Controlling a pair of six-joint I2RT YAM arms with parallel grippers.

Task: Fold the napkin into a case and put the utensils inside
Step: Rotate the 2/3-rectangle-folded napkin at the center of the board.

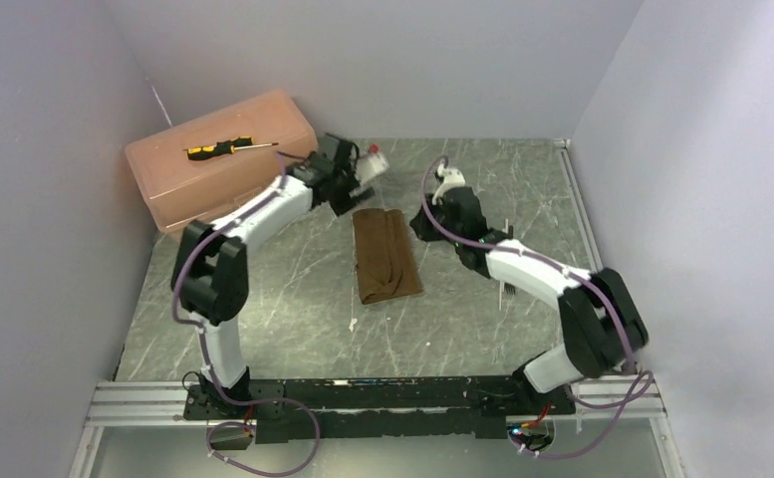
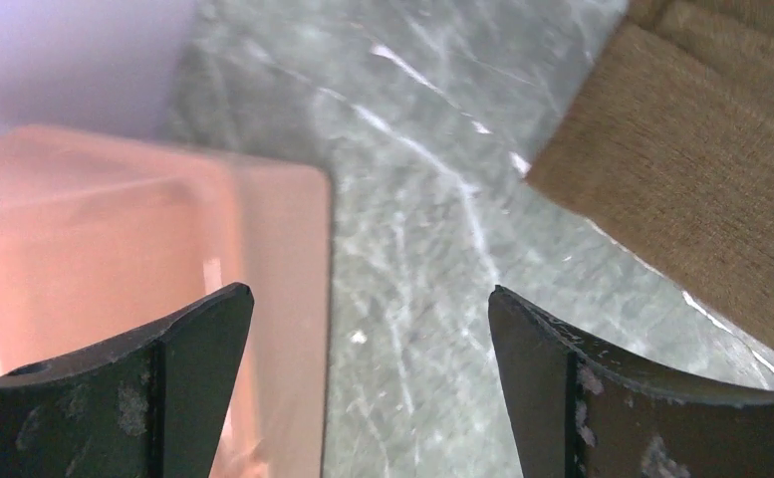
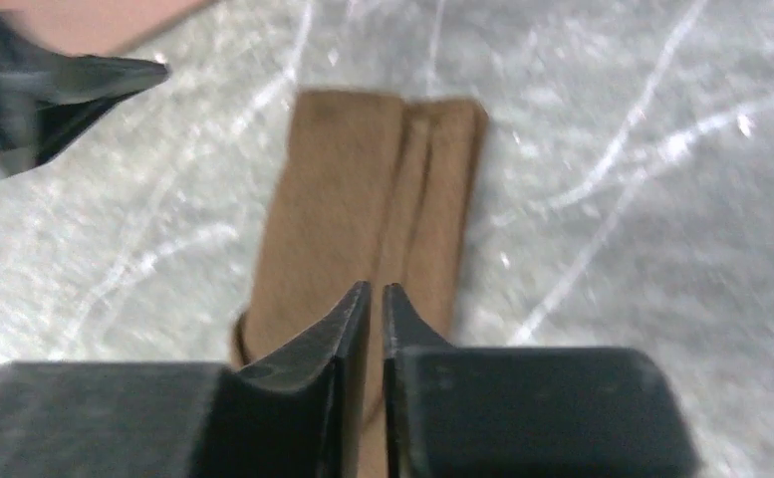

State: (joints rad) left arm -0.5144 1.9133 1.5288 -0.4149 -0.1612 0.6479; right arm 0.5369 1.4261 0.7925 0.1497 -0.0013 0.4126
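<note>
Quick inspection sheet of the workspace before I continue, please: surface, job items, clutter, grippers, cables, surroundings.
Surface: grey-green marbled tabletop.
Job's things: dark brown cloth napkin, folded into a narrow oblong, flat at centre; utensils at right, partly under the right arm.
Clutter: translucent pink plastic box at far left, yellow-and-black-handled screwdriver on its lid.
Grippers: left gripper open, empty; right gripper nearly closed over the napkin, hold unclear.
Cables: purple cables along both arms.
Surroundings: plain pale walls.

A translucent pink plastic box (image 1: 218, 164) sits at the far left corner of the grey-green marbled table (image 1: 293, 309), angled against the left wall. A screwdriver (image 1: 225, 148) with a yellow-and-black handle lies flat on the box's lid, its metal shaft pointing right. Pale walls enclose the table on three sides.
</note>
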